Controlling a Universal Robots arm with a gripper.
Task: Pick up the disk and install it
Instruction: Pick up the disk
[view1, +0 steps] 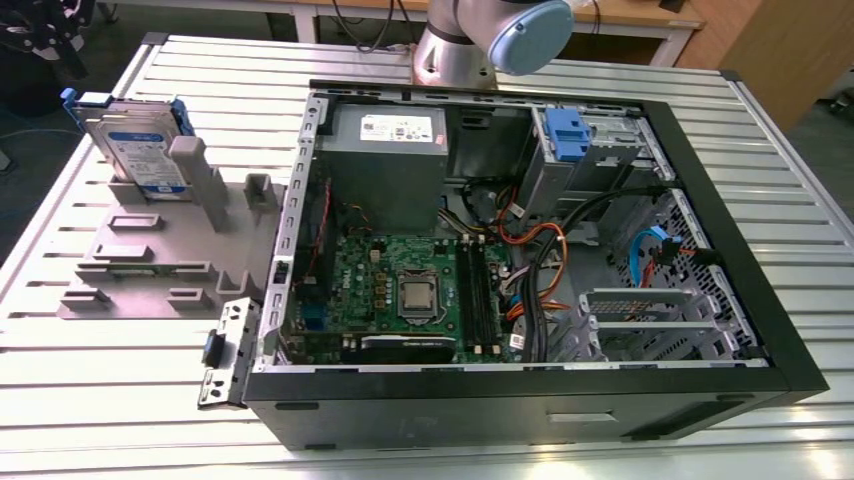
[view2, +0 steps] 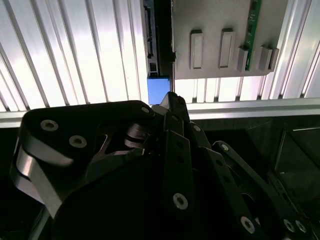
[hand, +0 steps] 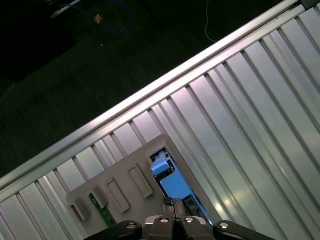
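Observation:
The disk (view1: 134, 150) stands on edge in a slot of the grey holder (view1: 147, 250), at the exterior view's left. It is silver-grey with a white-and-blue label and blue rails. In both wrist views I look down on it: its blue end tab (hand: 160, 167) and blue top (view2: 158, 90) show in the holder's slot. My gripper (hand: 172, 202) (view2: 170, 97) hangs above the disk with its fingertips together, holding nothing. The dark shape at the exterior view's far top left is my gripper (view1: 34, 40).
An open computer case (view1: 747, 300) lies on the slatted metal table (view1: 107, 400), with motherboard, cables, a grey power supply (view1: 387, 160) and a blue caddy (view1: 567, 135) inside. A green memory stick (hand: 104, 211) stands in the holder. The table edge (hand: 150, 95) runs close beside the holder.

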